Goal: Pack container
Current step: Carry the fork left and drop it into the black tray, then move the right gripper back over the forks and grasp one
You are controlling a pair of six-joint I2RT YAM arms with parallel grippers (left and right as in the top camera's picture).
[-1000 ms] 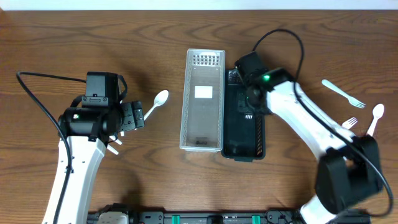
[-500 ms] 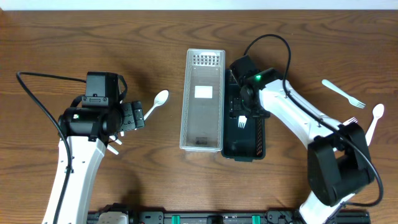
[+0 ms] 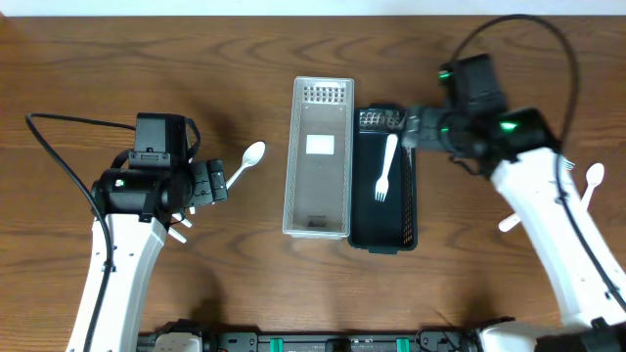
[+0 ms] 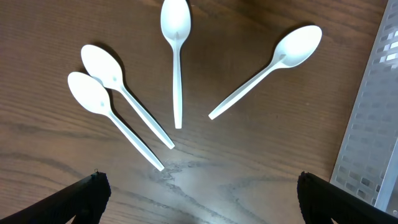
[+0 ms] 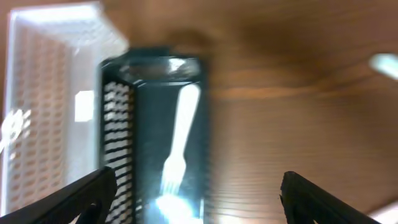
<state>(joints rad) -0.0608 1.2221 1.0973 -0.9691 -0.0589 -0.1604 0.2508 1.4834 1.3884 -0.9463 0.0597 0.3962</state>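
Four white plastic spoons lie on a brown wooden table (image 4: 249, 174), all left of a white perforated container (image 4: 373, 124). The nearest spoon (image 4: 258, 78) slants, bowl toward the container. Beyond it lies a straight spoon (image 4: 177, 68). Farthest away, two parallel spoons (image 4: 134, 102) lie close together. The left gripper (image 4: 211, 202) is spread wide, with dark fingertips (image 4: 87, 198).

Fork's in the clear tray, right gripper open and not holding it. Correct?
No: the fork lies in the black tray, not the clear tray beside it, as overhead shows. The right gripper is open and not holding it.
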